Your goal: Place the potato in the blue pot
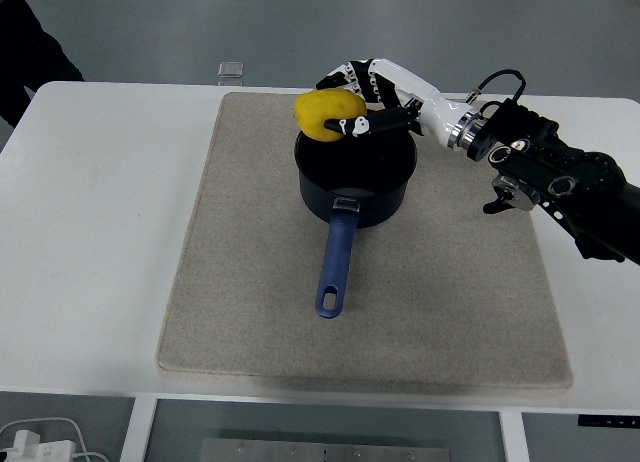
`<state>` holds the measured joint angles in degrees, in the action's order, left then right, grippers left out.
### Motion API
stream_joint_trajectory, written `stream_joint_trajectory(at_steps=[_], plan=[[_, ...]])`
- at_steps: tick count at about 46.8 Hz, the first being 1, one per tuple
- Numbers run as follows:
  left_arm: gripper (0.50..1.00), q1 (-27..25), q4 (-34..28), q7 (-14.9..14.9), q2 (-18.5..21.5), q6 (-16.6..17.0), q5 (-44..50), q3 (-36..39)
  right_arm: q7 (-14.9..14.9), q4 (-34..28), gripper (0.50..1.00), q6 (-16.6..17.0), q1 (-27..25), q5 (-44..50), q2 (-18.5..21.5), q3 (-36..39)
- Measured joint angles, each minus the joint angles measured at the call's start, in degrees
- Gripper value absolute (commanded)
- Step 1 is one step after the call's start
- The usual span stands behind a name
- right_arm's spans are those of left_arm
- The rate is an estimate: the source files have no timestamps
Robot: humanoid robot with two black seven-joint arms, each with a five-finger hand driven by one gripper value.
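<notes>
potato (327, 115) hiding hand (362, 100) palm, pot (355, 180) rim

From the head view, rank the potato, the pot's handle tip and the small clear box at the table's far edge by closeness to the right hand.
1. The potato: gripped in the right hand, over the blue pot's far-left rim.
2. The small clear box: far edge, left of the hand.
3. The handle tip: toward the near edge, on the mat.
</notes>
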<state>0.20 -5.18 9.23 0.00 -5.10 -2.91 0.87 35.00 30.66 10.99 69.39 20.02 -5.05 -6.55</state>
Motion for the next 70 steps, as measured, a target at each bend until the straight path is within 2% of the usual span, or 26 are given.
stream_joint_trajectory(at_steps=[32, 33, 38, 39, 40, 47, 64, 70], plan=[[0.996, -0.03, 0.25, 0.00, 0.00, 0.00, 0.01, 0.01, 0.00, 0.01, 0.500, -0.45, -2.81, 0.91, -0.21, 0.60], [0.996, -0.03, 0.25, 0.00, 0.00, 0.00, 0.01, 0.01, 0.00, 0.01, 0.531, -0.52, -2.92, 0.88, -0.23, 0.65], [0.996, -0.03, 0.26, 0.00, 0.00, 0.00, 0.02, 0.01, 0.00, 0.01, 0.810, -0.41, -3.09, 0.60, -0.39, 0.87], [0.996, -0.03, 0.26, 0.00, 0.00, 0.00, 0.02, 0.01, 0.00, 0.04, 0.856, -0.35, -3.15, 0.40, -0.42, 0.90], [0.996, -0.03, 0.26, 0.00, 0.00, 0.00, 0.03, 0.01, 0.00, 0.05, 0.876, -0.32, -3.18, 0.26, -0.46, 0.91], [0.996, -0.01, 0.26, 0.00, 0.00, 0.00, 0.03, 0.01, 0.00, 0.10, 0.897, -0.15, -3.20, -0.21, -0.58, 1.56], [0.996, 0.00, 0.26, 0.00, 0.00, 0.00, 0.02, 0.01, 0.00, 0.20, 0.899, 0.85, -3.12, -0.25, -0.76, 2.99], [0.996, 0.01, 0.26, 0.00, 0.00, 0.00, 0.02, -0.03, 0.00, 0.20, 0.923, 0.82, -3.12, -1.18, -1.48, 3.23]])
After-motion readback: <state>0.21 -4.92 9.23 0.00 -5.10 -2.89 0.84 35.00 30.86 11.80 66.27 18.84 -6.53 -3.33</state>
